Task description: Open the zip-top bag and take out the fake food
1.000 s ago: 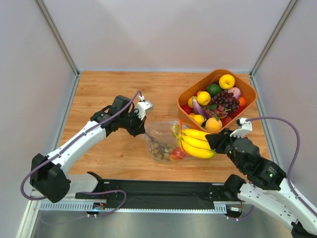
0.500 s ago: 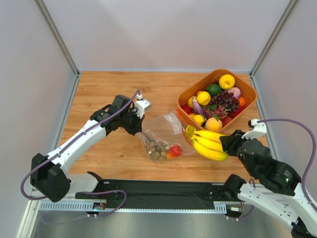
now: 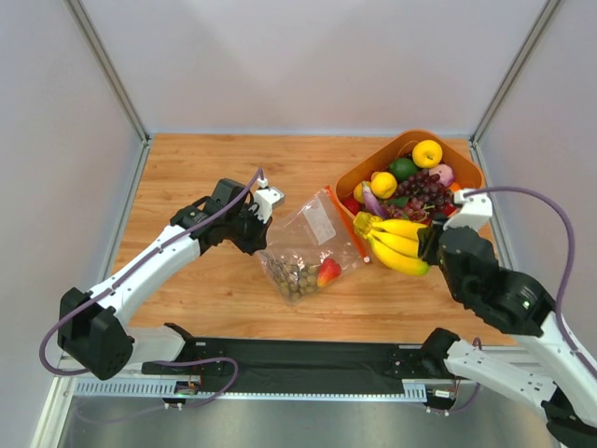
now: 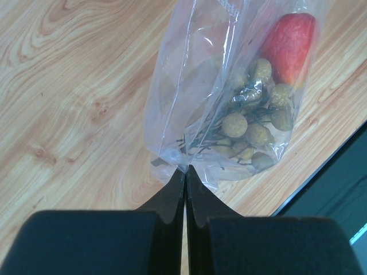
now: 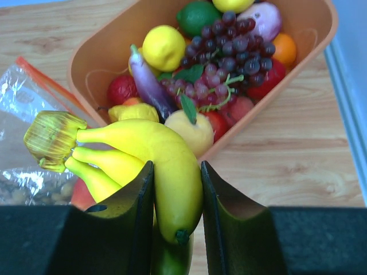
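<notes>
The right arm rises from the near right corner and bends inward. Its right gripper (image 5: 176, 167) is clamped on the banana bunch (image 3: 395, 245), which is outside the bag and just beside the orange basket (image 3: 411, 138). The left arm stretches from near left toward the middle of the table (image 3: 201, 168). The left gripper (image 4: 184, 169) is pinched together on the edge of the zip-top bag (image 3: 312, 229). The crinkled bag lies on the wood with a red-orange fruit (image 4: 289, 46) and tan balls (image 4: 252, 129) inside, and its zip strip (image 3: 343, 222) faces the basket.
</notes>
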`<state>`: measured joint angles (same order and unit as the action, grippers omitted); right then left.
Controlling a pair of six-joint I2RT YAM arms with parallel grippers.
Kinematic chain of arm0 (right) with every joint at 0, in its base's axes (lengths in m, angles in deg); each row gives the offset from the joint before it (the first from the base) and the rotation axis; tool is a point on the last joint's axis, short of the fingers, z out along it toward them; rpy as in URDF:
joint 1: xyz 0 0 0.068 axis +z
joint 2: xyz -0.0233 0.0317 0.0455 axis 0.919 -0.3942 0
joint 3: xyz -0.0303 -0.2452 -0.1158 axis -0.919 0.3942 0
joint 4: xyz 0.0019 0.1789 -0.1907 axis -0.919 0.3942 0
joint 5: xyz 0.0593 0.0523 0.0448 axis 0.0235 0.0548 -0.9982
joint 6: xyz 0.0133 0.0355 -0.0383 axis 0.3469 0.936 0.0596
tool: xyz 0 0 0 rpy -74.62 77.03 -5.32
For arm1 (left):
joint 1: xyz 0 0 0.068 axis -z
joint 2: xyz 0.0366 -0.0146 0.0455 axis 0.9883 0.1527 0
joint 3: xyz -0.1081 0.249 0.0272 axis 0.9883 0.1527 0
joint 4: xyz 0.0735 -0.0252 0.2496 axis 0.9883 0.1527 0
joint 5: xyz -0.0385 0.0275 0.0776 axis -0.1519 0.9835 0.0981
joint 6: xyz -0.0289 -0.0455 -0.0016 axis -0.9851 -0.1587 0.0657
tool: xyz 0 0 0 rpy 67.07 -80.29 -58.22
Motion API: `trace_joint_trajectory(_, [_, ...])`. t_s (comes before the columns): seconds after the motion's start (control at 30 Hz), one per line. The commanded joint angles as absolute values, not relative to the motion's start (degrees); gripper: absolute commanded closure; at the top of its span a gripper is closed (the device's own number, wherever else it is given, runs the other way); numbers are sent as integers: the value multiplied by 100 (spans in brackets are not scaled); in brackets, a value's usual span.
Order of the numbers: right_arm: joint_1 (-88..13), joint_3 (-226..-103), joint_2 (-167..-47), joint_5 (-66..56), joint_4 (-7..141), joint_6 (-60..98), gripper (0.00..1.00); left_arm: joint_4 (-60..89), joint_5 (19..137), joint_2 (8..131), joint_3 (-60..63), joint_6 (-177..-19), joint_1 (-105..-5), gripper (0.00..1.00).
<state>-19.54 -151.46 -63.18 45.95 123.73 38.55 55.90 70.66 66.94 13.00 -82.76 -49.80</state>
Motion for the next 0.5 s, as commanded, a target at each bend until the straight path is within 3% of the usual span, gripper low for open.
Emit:
trace_joint_trajectory(0.0, [-2309,-15671,-6967,4501,11385,2976,100,5618,6969,6562,1082,-8343,-5002,100])
trace_joint_trajectory(0.23, [-4284,-15980,-8049,2356,10505,2615,100,5592,6899,6527,1100,-8334,-4993,100])
trace_joint_trajectory(0.47, [-5447,-15489,-8840,773,9662,2799,100,5574,6802,6527,1082,-8317,-5002,100])
